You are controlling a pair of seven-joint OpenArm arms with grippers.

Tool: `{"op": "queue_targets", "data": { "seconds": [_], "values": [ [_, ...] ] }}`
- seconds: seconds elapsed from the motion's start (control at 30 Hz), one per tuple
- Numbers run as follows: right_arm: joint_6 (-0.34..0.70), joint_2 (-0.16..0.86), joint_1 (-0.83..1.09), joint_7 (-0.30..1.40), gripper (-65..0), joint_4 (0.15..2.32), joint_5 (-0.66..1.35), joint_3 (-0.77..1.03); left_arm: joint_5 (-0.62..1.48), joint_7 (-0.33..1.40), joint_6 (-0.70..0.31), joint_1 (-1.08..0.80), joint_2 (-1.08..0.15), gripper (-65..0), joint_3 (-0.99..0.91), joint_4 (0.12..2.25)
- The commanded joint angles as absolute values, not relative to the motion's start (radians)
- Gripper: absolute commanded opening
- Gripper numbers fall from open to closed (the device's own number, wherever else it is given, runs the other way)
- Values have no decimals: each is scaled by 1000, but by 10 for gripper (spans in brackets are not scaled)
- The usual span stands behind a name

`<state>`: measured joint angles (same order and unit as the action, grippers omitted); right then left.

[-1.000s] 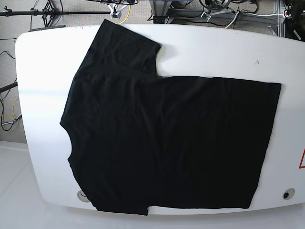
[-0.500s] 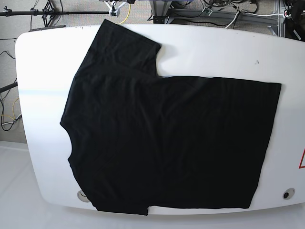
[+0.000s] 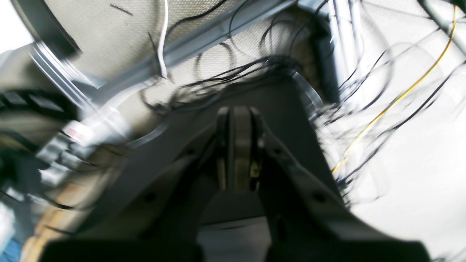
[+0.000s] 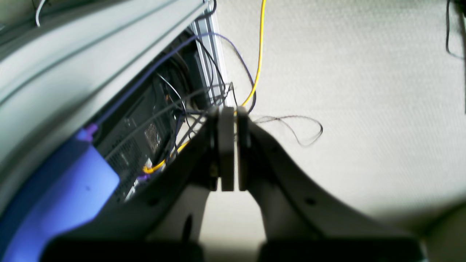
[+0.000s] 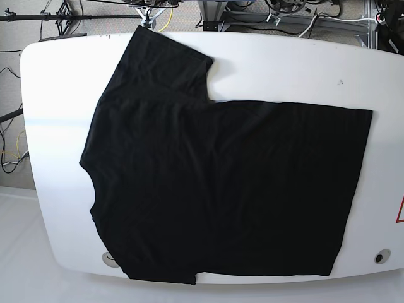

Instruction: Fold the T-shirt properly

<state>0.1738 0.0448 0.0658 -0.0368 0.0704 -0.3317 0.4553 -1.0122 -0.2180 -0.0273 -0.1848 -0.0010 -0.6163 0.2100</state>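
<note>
The black T-shirt [image 5: 221, 183] lies flat on the white table [image 5: 284, 63], neckline toward the left edge, hem toward the right, one sleeve reaching the far edge. Parts of my arms just show at the top edge of the base view. In the left wrist view my left gripper [image 3: 238, 112] is shut, pads pressed together, pointing at a blurred tangle of cables with no cloth in it. In the right wrist view my right gripper [image 4: 229, 112] is shut too, empty, over carpet and cables off the table.
Cables and metal frame legs [image 5: 214, 16] crowd the floor behind the table. A round hole [image 5: 381, 257] sits near the table's front right corner. A yellow cable [image 4: 260, 47] and a blue-purple object [image 4: 54, 182] lie below the right gripper.
The T-shirt has not moved on the table. The arms still show only at the top edge of the base view.
</note>
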Motion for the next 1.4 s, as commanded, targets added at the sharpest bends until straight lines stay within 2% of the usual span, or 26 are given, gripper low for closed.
{"op": "queue_targets", "data": {
  "seconds": [0.0, 0.27, 0.73, 1.37],
  "values": [
    [184, 48, 131, -28, -650, 124, -307, 452, -973, -228, -43, -226, -9, -650, -615, 224],
    [204, 56, 215, -42, -650, 247, -256, 440, -954, -230, -67, -272, -13, -650, -610, 263],
    [230, 72, 271, -60, -650, 262, -181, 395, -1010, -263, -79, -344, -26, -650, -569, 294],
    [245, 109, 386, -18, -650, 405, -121, 354, -837, -271, -117, -492, -66, -650, -556, 524]
  ]
}}
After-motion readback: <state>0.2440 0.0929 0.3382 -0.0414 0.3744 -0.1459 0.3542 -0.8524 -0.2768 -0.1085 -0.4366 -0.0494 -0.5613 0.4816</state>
